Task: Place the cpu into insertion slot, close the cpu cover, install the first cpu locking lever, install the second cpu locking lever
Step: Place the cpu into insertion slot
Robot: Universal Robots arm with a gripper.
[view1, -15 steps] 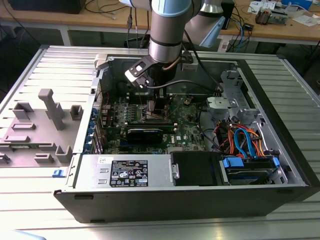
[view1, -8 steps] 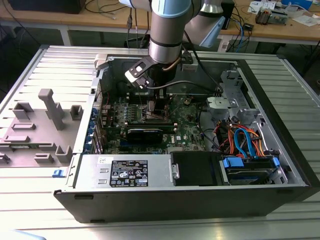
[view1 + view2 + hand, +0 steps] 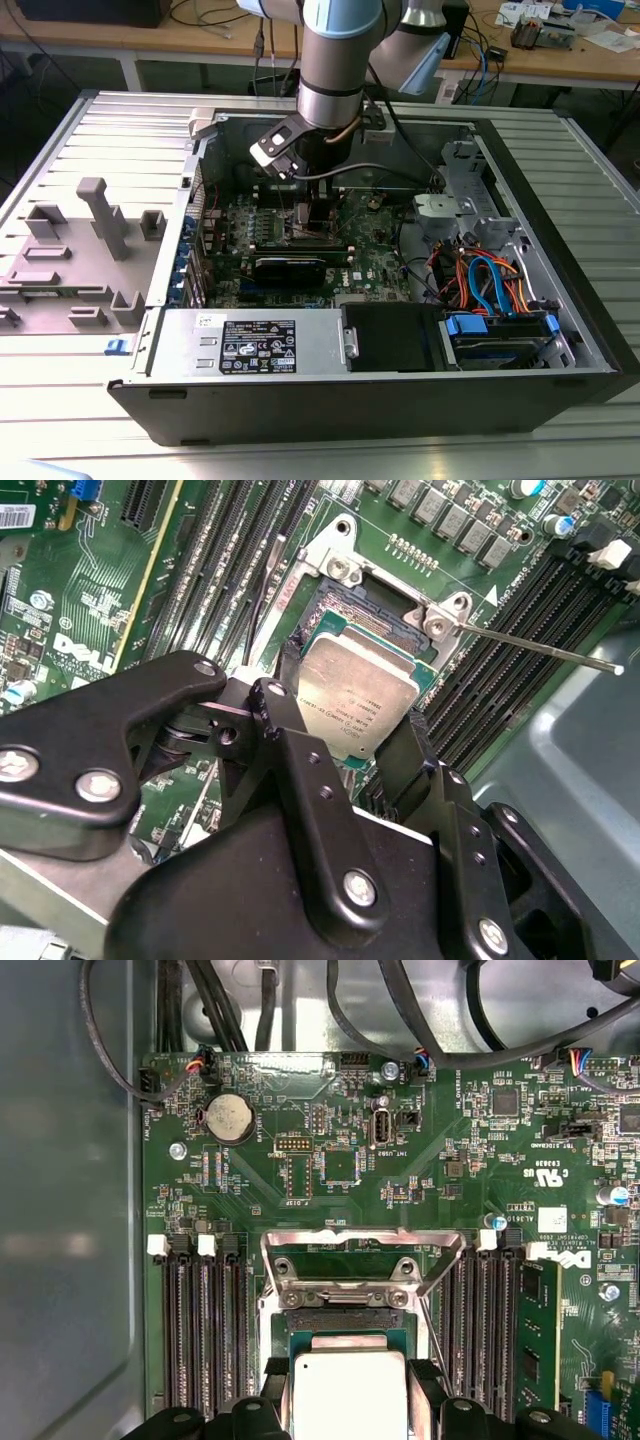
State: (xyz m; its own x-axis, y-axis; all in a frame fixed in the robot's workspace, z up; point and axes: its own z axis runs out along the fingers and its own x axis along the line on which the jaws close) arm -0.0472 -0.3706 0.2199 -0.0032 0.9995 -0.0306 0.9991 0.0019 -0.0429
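Arm [image 3: 335,60] reaches straight down, claw [image 3: 345,725] pinching the cpu [image 3: 357,685] over the insertion slot [image 3: 360,618]

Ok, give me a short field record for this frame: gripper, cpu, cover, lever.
gripper: shut on the cpu
cpu: held at the insertion slot; seating unclear
cpu cover: swung open, standing up off the slot
locking lever: unlatched, thin rod jutting over the memory slots
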